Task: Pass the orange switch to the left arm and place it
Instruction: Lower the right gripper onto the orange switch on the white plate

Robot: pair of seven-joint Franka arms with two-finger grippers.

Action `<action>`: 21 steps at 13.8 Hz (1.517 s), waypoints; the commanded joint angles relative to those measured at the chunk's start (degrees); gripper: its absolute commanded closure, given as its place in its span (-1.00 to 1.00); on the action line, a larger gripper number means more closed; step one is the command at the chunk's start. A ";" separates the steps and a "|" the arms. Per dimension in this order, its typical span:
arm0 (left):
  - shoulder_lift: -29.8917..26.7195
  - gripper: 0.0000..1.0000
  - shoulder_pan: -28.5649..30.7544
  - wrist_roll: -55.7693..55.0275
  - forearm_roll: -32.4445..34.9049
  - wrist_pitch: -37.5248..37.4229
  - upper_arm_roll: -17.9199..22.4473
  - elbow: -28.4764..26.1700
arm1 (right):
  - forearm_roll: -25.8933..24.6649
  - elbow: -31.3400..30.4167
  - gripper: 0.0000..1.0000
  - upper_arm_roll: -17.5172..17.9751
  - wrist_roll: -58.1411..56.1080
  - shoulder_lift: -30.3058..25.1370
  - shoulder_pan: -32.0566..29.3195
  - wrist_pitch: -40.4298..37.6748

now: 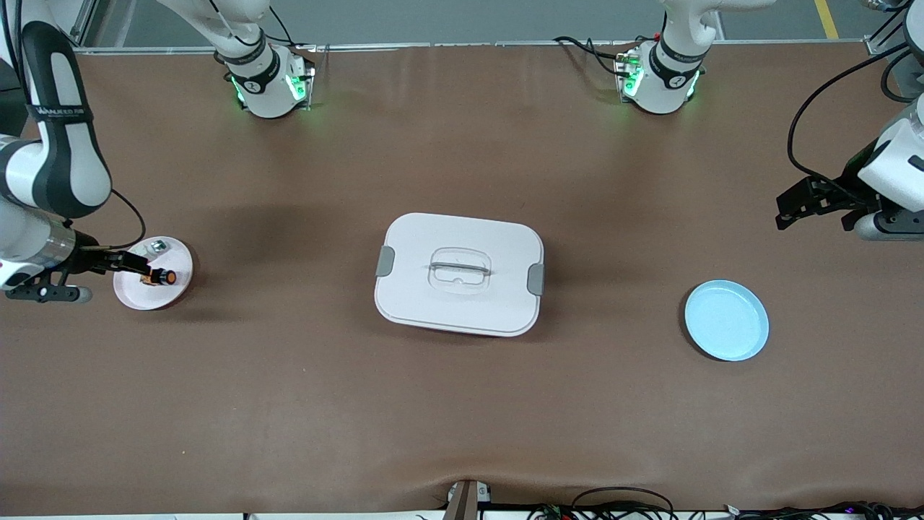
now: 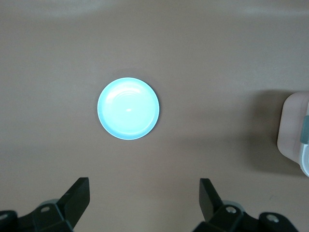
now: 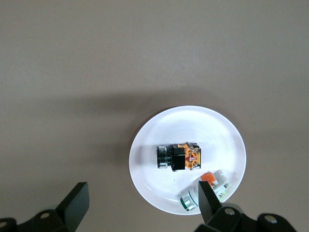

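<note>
The orange switch lies on its side on a small white plate at the right arm's end of the table. My right gripper hangs open over that plate's edge with nothing between its fingers. The white box with grey latches stands shut at the table's middle. My left gripper is open and empty in the air at the left arm's end, over bare table beside a light blue plate.
A small silver-white part with green and orange bits shares the white plate with the switch. The brown table stretches wide between the plates and the box. Cables run along the table edge nearest the front camera.
</note>
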 commanded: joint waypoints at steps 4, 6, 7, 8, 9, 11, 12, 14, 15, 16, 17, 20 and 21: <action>0.54 -1.00 0.31 0.66 -0.76 -1.01 0.05 1.34 | 1.00 -1.39 -1.00 0.85 -2.13 6.06 -4.82 7.75; 0.54 -1.00 0.23 0.66 -0.76 -1.01 0.05 1.34 | 1.70 -1.39 -1.00 0.76 -2.13 7.48 -5.09 8.73; 0.54 -1.00 0.31 0.66 -0.76 -1.01 0.05 1.34 | 2.14 -1.39 -1.00 0.76 -2.13 8.10 -5.09 8.82; 0.54 -1.00 0.31 0.66 -0.85 -1.01 0.05 1.34 | 2.49 -1.39 -1.00 0.76 -2.13 8.80 -5.44 8.90; 0.54 -1.00 0.31 0.66 -0.76 -1.01 0.05 1.34 | 3.45 -1.39 -1.00 0.85 -2.22 9.94 -5.97 9.16; 0.54 -1.00 0.31 0.66 -0.85 -1.01 0.05 1.34 | 4.08 -1.57 -1.00 0.94 -3.01 10.47 -5.97 9.17; 0.54 -1.00 0.31 0.66 -0.76 -1.01 0.05 1.34 | 4.08 -1.48 -1.00 0.85 -3.80 10.91 -5.97 9.17; 0.54 -1.00 0.31 0.66 -0.76 -1.01 0.05 1.34 | 4.08 -1.31 -1.00 0.85 -4.33 11.79 -6.06 9.60; 0.54 -1.00 0.31 0.66 -0.85 -1.01 0.14 1.34 | 4.08 -1.39 -1.00 0.85 -4.33 12.14 -5.97 10.04; 0.54 -1.00 0.31 0.66 -0.85 -0.93 0.14 1.34 | 4.08 -1.31 -1.00 0.77 -4.33 12.49 -6.06 10.22; 0.54 -1.00 0.31 0.74 -0.76 -1.01 0.14 1.34 | 3.99 -1.13 -1.00 0.85 -4.68 13.45 -6.15 10.66; 0.62 -1.00 0.31 0.74 -0.85 -1.01 0.14 1.34 | 3.90 -1.04 -1.00 0.76 -5.21 14.69 -6.50 12.68; 0.62 -1.00 0.31 0.74 -0.85 -1.01 0.14 1.34 | 3.90 -0.78 -1.00 0.76 -5.21 15.13 -6.50 12.68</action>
